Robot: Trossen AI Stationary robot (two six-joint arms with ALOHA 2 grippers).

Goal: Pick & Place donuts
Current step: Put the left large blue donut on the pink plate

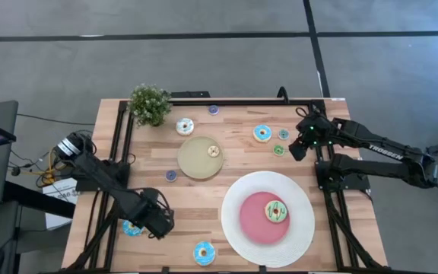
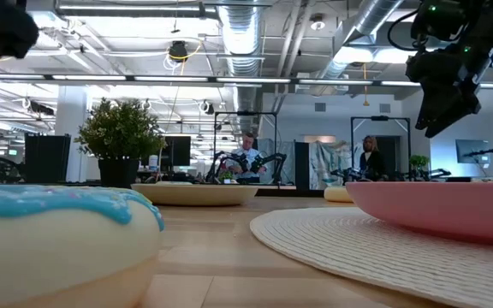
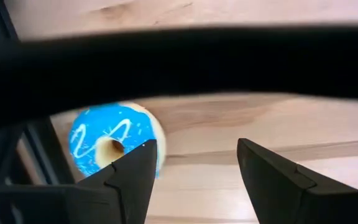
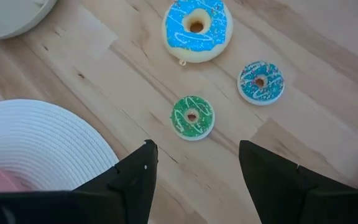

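So, quick rundown:
Left gripper: fingers apart, low at the table's near-left corner, right beside a blue donut.
Right gripper: also spread wide, hanging over a small green donut near the white placemat.
Plate: holds one green donut.

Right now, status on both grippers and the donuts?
Left gripper open, low beside blue donut at table's left edge. Right gripper open, empty, above small green donut. One donut on pink plate. Nothing blocking.
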